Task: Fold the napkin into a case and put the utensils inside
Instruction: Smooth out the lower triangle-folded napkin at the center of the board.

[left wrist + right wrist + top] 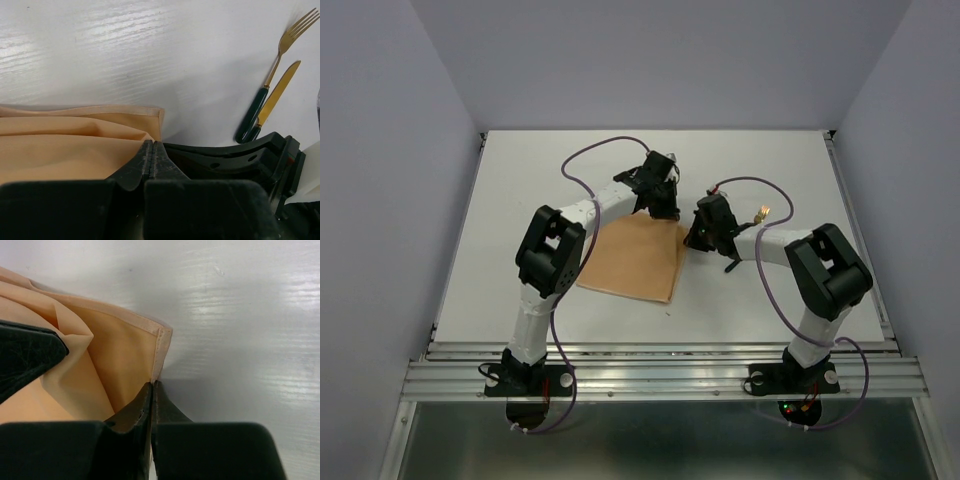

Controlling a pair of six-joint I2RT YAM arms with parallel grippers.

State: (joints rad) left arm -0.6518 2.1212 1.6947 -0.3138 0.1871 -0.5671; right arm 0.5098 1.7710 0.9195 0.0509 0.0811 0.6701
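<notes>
Napkin: the thin peach-orange cloth napkin (635, 262) lies on the white wood-grain surface (520, 210) between the two arms. It is a broad four-sided sheet, mostly flat, with its far right corner gathered and raised.
Done so far: the wrist views show layers at that corner, so a first fold seems to be in. No narrow case exists yet.
Left to do: more folds to narrow the cloth into a pocket, then loading the utensils. The task looks to be at an early stage.
Left arm: the white-and-black left arm (552, 255) reaches from its near base diagonally across the cloth to its far edge, wrist low.
Left jaws: pressed together, pinching a raised ridge of the napkin by the far corner.
Right arm: the matching right arm (830, 270) bends at its elbow and points leftward at the same corner.
Right jaws: together, clamped on the napkin's hemmed corner, just beside the left jaws.
Utensils: the gold fork with a dark green handle (289, 37) and the gold knife with a dark handle (279, 90) lie side by side on the bare surface, beyond the napkin and apart from it.
</notes>
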